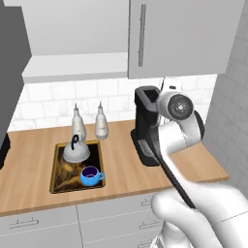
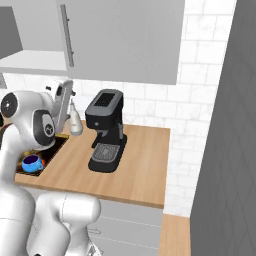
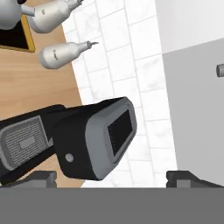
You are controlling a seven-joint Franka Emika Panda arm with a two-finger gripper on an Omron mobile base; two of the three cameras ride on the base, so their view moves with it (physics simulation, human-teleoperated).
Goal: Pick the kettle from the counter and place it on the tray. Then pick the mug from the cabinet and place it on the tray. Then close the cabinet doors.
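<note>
The tray [image 1: 60, 181] lies on the counter [image 1: 29, 160] and carries both the silver kettle [image 1: 76, 151] and the blue mug [image 1: 90, 176]. The mug [image 2: 32, 162] shows past my arm. The cabinet [image 1: 72, 68] stands with its pale shelf bare and exposed. Its right door [image 1: 184, 36] with the bar handle [image 1: 142, 35] lies flat across the front. A dark panel at the far left [image 1: 12, 58] looks like the left door swung out. My gripper [image 3: 116, 179] is open and holds nothing. It is raised [image 2: 59, 90] above the counter, just under the right door's handle side.
A black coffee machine [image 1: 145, 126] stands on the counter right of the tray, close below my hand [image 3: 96, 140]. Two tall silver-white bottles [image 1: 78, 123] [image 1: 100, 122] stand behind the tray. A grey wall [image 2: 225, 125] bounds the counter's right end. Grey drawers [image 1: 43, 227] run below.
</note>
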